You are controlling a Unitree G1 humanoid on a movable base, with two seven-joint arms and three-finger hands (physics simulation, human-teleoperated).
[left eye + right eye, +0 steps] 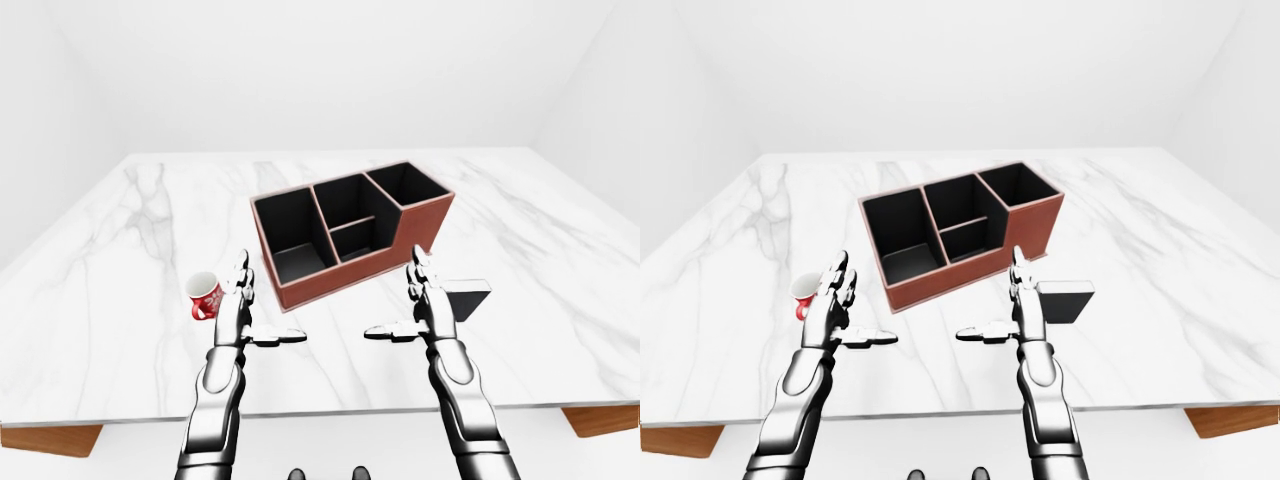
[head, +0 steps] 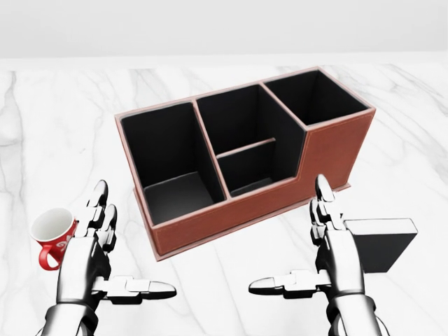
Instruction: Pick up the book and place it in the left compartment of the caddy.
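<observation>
I'm seeing both hands up over the marble tabletop (image 1: 120,300), palms facing inward, holding nothing. Left robot hand (image 2: 94,259) is spread open, fingers straight, thumb sticking out toward view centre. Right robot hand (image 2: 329,255) is the same, mirrored, also empty.

The book (image 2: 381,241) is standing upright on the tabletop just right of the right robot hand in the head view, dark cover facing me; that hand's fingers are overlapping its left edge in the picture, and I can't tell whether they're touching it.

The caddy (image 2: 280,203) is sitting at view centre, turned at a slant, its brown wall facing the hands. Its left compartment (image 2: 168,164) is open on top and dark inside. Two smaller bays are sitting in the middle, and a taller one at the right end.

The red mug (image 2: 52,236) is standing just left of the left robot hand, partly behind its fingers.

Bare marble is showing between the two hands and along the caddy's near wall. In the left-eye view, the tabletop's near edge is running below the wrists.
</observation>
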